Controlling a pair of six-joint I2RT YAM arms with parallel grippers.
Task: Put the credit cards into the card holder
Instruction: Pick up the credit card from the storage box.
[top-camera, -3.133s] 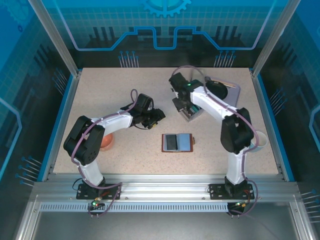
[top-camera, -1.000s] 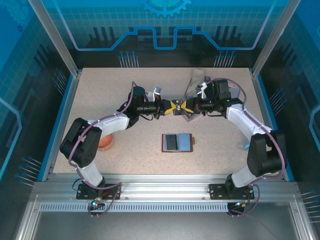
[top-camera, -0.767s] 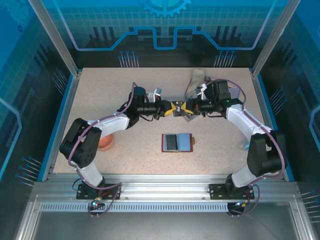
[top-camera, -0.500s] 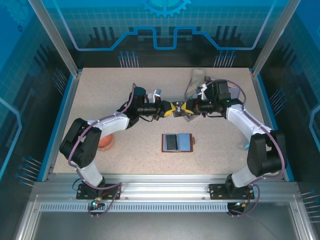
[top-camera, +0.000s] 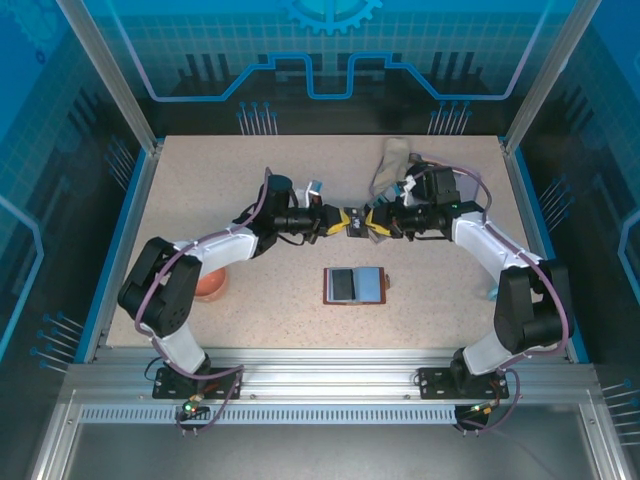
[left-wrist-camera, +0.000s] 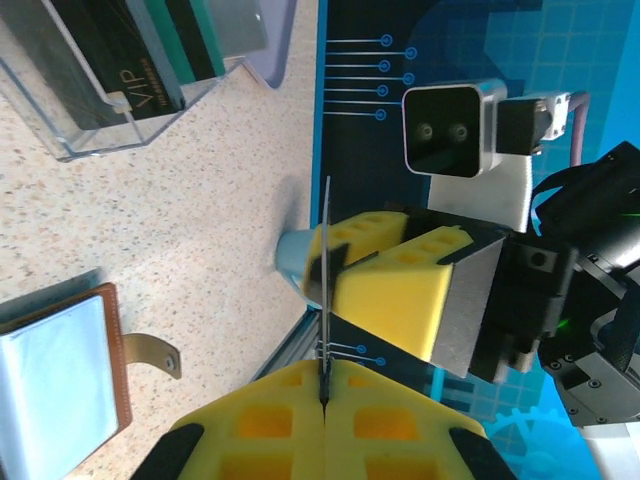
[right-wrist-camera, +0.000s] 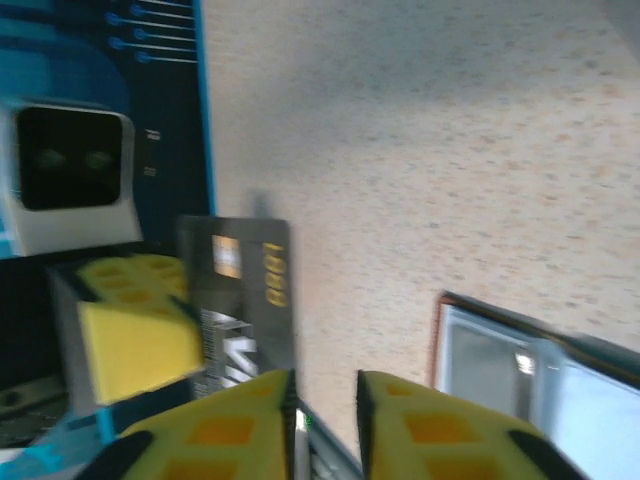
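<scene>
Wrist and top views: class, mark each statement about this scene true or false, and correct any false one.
1. The left gripper has its yellow foam fingers shut on a thin dark credit card. True.
2. The brown leather card holder lies folded shut. False: it lies open, pockets facing up.
3. More cards stand in a clear plastic tray. True.
4. The right gripper has its yellow pads pressed together. False: a gap shows between them.
</scene>
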